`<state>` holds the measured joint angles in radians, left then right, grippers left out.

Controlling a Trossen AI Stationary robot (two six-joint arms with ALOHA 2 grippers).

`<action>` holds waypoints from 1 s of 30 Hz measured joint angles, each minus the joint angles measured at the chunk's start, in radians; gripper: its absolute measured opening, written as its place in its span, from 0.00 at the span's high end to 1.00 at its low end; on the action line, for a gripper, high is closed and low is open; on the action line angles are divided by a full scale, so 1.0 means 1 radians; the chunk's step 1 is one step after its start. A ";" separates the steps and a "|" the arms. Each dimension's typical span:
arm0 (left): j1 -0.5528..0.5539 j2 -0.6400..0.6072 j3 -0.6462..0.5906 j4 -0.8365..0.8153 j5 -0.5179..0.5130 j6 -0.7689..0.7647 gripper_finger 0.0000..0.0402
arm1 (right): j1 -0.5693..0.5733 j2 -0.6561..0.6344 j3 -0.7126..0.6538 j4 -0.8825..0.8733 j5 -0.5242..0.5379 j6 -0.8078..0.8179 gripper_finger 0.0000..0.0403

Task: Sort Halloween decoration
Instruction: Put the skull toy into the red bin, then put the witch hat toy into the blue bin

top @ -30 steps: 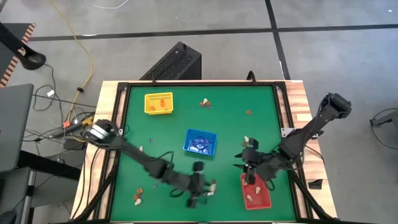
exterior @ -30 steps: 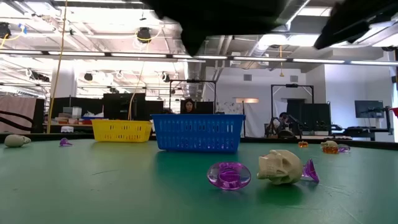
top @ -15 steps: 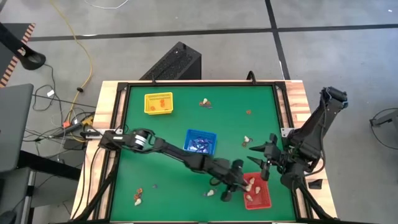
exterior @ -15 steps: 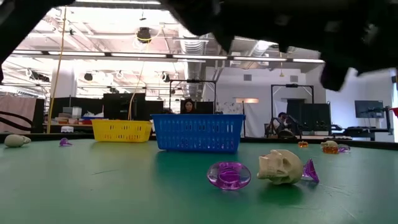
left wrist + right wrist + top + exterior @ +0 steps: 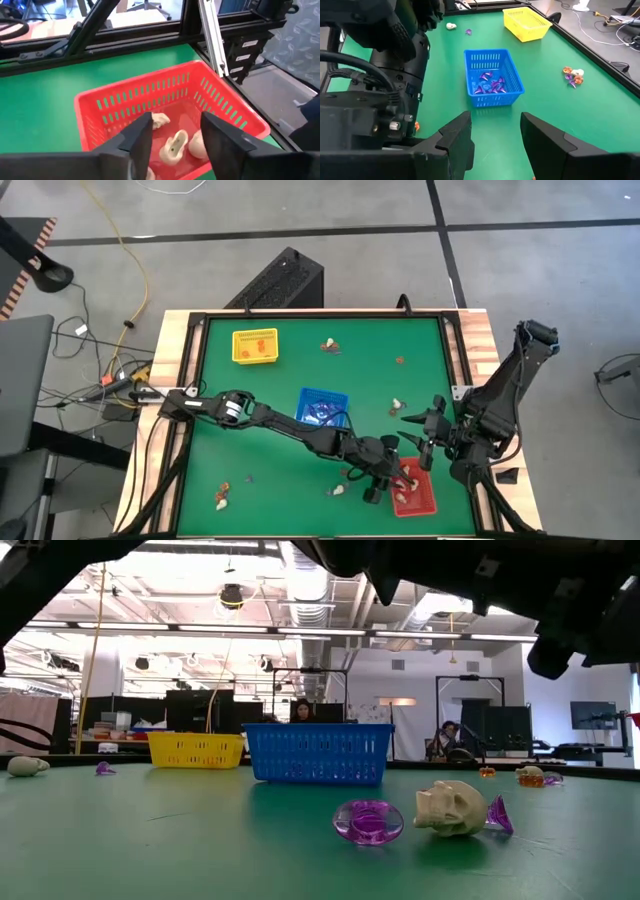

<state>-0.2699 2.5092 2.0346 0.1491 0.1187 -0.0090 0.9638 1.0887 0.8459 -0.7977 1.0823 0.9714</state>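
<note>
- On the green felt-covered counter (image 5: 290, 370), seen from above, the left arm's jaws (image 5: 388, 477) reach across to about 5 o'clock and hang at the edge of the red slotted plastic tray (image 5: 421, 498).
- The left wrist view shows those jaws released, with nothing between the dark fingers (image 5: 141, 137); past them lie four cream-white skull-like trinkets (image 5: 176, 146) on the red tray's floor (image 5: 145, 100).
- The right arm's jaws (image 5: 425, 432) wait just beside the red tray at about 4 o'clock; its wrist view shows the fingers (image 5: 457, 137) spread and bare.
- A cream-white skull trinket (image 5: 338, 489) and a translucent purple ring-shaped trinket (image 5: 349, 473) lie on the felt near the left arm at 6 o'clock; in the low view the skull (image 5: 450, 808) and the ring (image 5: 368, 821) sit just beside each other, with another purple piece (image 5: 497, 814) touching the skull.
- At 7 o'clock, near the counter's front left corner, lie a cream-white and orange cluster (image 5: 221, 496) and a small purple piece (image 5: 248, 478).
- At the centre stands the blue slotted plastic tray (image 5: 305, 398), holding a heap of purple trinkets (image 5: 490, 84).
- A cream-white trinket (image 5: 397, 406) lies at 3 o'clock, between the blue tray and the right arm.
- At 11 o'clock the yellow slotted plastic tray (image 5: 240, 352) holds orange trinkets (image 5: 259, 344).
- At 12 o'clock a mixed cream, orange and purple cluster (image 5: 330, 345) lies near the far edge, and an orange trinket (image 5: 400, 361) lies at 1 o'clock.
</note>
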 joint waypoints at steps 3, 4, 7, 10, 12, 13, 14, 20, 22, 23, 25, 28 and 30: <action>0.001 -0.001 0.000 -0.010 0.005 -0.007 0.56 | -0.004 0.003 0.000 -0.003 0.000 0.000 0.50; 0.001 -0.007 0.000 -0.032 0.006 -0.003 0.54 | -0.004 0.003 0.000 -0.002 0.000 0.000 0.50; 0.001 -0.054 -0.001 -0.154 0.001 0.033 0.53 | -0.004 0.003 0.000 -0.003 0.000 -0.001 0.50; 0.001 -0.124 -0.001 -0.315 -0.036 0.066 0.53 | -0.004 0.003 0.000 -0.011 0.006 -0.003 0.50; -0.001 -0.169 -0.001 -0.450 -0.072 0.069 0.52 | -0.011 0.007 0.000 -0.011 0.022 -0.004 0.50; -0.002 -0.190 0.000 -0.525 -0.088 0.068 0.52 | -0.017 0.010 0.000 -0.009 0.023 -0.004 0.50; -0.006 -0.213 0.000 -0.622 -0.108 0.068 0.52 | -0.025 0.013 0.000 -0.009 0.023 -0.004 0.50; -0.056 -0.328 -0.038 -1.106 -0.242 -0.035 0.52 | -0.097 0.056 0.000 0.081 -0.037 -0.033 0.50; -0.086 -0.351 -0.096 -1.142 -0.271 -0.084 0.52 | -0.126 0.081 0.000 0.138 -0.082 -0.094 0.50; -0.103 -0.358 -0.131 -1.127 -0.282 -0.106 0.52 | -0.140 0.095 0.000 0.171 -0.104 -0.132 0.50; -0.139 -0.369 -0.208 -1.015 -0.283 -0.125 0.52 | -0.168 0.124 0.000 0.230 -0.153 -0.221 0.50; -0.194 -0.373 -0.298 -0.810 -0.282 -0.128 0.53 | -0.210 0.159 0.000 0.315 -0.202 -0.346 0.50; -0.220 -0.373 -0.347 -0.694 -0.280 -0.124 0.53 | -0.233 0.175 0.000 0.354 -0.217 -0.398 0.50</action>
<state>-0.4901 2.1365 1.6881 -0.5451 -0.1618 -0.1332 0.7303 1.2640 0.8459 -0.4435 0.8656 0.5738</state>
